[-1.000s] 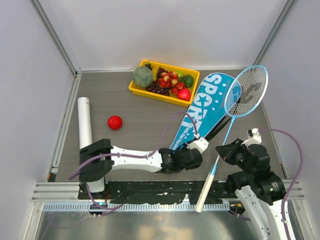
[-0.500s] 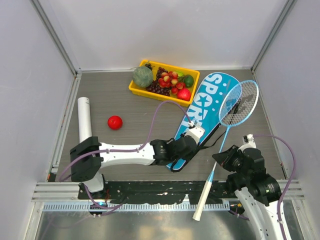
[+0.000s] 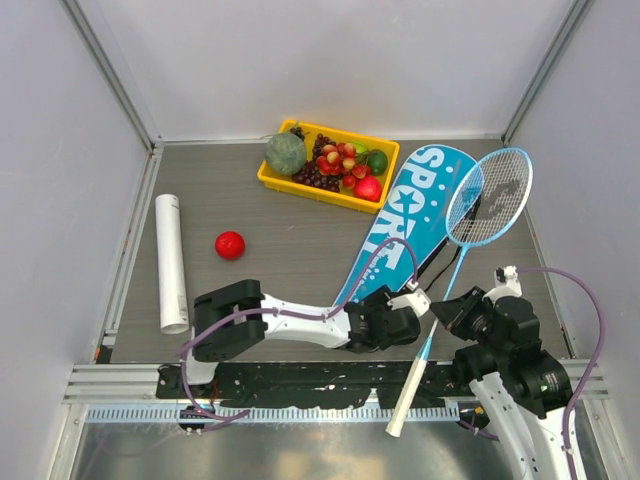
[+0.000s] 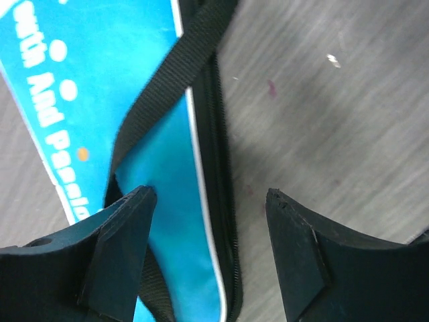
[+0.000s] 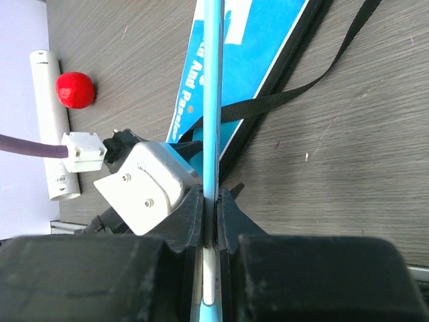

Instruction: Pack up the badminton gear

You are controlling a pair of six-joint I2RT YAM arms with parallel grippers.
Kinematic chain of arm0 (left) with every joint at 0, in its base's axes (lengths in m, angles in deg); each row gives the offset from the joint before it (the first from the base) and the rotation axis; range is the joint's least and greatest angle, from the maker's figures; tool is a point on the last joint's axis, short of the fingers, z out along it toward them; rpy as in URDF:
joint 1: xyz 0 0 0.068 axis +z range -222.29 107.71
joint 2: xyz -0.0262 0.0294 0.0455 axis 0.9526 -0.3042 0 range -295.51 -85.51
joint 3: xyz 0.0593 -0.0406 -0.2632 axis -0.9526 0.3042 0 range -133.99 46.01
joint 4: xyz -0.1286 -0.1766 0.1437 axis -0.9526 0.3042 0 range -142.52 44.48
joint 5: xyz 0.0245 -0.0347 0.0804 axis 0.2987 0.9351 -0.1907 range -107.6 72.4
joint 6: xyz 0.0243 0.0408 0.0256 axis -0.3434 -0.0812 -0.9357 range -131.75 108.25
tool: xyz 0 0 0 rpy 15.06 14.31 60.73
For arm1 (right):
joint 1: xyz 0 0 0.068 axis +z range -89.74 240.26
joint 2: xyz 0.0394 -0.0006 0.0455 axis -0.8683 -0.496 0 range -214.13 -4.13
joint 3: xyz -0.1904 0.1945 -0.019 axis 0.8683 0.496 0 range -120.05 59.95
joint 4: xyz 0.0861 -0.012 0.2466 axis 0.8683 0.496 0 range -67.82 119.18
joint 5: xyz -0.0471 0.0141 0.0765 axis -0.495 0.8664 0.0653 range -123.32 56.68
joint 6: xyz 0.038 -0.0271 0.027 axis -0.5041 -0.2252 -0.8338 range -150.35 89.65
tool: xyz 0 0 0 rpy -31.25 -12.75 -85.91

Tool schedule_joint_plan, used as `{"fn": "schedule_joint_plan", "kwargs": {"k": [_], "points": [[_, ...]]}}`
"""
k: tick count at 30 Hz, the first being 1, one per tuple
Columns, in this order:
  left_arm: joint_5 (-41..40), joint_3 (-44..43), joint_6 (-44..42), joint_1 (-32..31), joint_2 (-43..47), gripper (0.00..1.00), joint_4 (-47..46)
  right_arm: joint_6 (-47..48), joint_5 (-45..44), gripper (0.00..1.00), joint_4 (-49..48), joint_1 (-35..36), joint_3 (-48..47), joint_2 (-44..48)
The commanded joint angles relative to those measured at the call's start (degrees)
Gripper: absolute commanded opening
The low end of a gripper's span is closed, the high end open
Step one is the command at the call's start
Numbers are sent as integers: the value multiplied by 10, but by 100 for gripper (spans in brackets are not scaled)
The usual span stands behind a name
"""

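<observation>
at the near edge of the surface point(image 3: 280, 250), the left arm is stretched low to the right, its wrist bent toward the narrow end of the blue bag point(image 3: 415, 205). the left fingers point(image 4: 120, 235) are spread wide astride the bag's zipped edge, and nothing is held. the right arm is folded at the near right corner. the right fingers point(image 5: 191, 211) are clamped on the blue shaft of the racket point(image 3: 490, 195), whose head is held over the right edge of the bag's wide end. a white tube point(image 3: 170, 260) is laid along the left side.

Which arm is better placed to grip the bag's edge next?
Left, probably: the left tool, open, straddles the bag's zipper edge; the right tool is shut on the racket.
</observation>
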Motion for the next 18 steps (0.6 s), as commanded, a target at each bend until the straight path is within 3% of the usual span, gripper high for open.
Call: {"fn": "schedule_joint_plan", "kwargs": {"k": [1, 15, 18], "points": [[-96, -34, -35, 4, -5, 71, 33, 10, -14, 5, -35, -2, -29, -3], [-131, -38, -57, 0, -29, 66, 27, 11, -23, 5, -43, -2, -33, -7], [-136, -41, -64, 1, -26, 57, 19, 9, -25, 5, -44, -2, -31, -8]]}}
